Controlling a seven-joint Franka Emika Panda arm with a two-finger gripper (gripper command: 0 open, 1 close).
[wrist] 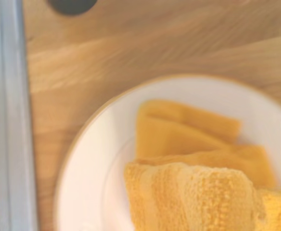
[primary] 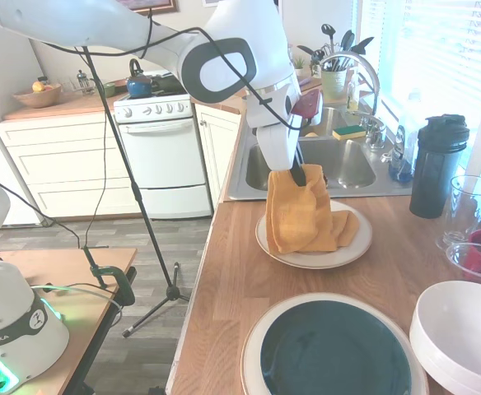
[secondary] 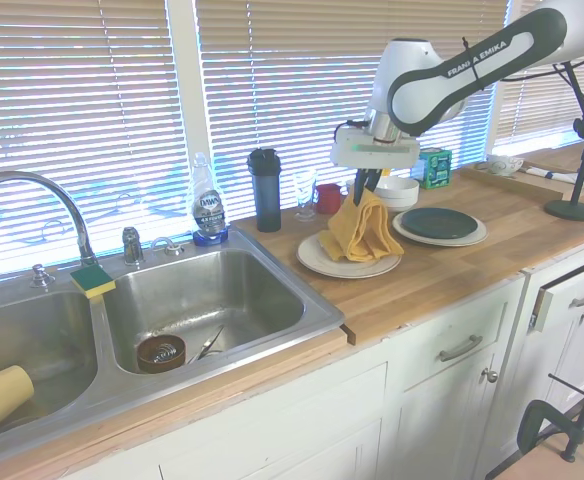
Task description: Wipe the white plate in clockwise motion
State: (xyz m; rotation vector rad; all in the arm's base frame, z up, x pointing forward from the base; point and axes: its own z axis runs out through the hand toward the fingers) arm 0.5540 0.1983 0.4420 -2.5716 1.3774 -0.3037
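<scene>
The white plate [primary: 352, 247] [secondary: 324, 262] [wrist: 95, 159] lies on the wooden counter just in front of the sink. An orange cloth [primary: 296, 216] [secondary: 358, 232] [wrist: 193, 192] hangs from my gripper [primary: 296, 174] [secondary: 365, 186], which is shut on its top edge. The cloth's lower folds rest on the plate's centre and right side. My gripper stands directly above the plate, a short way over it.
Another plate with a dark green centre [primary: 335, 350] [secondary: 439, 224] lies farther from the sink. Stacked white bowls [primary: 463, 333] [secondary: 397, 190], a clear glass [primary: 467, 206], a red cup [secondary: 327, 197] and a black bottle [primary: 436, 164] [secondary: 266, 188] stand beside it. The sink [primary: 339, 164] [secondary: 202, 300] borders the plate.
</scene>
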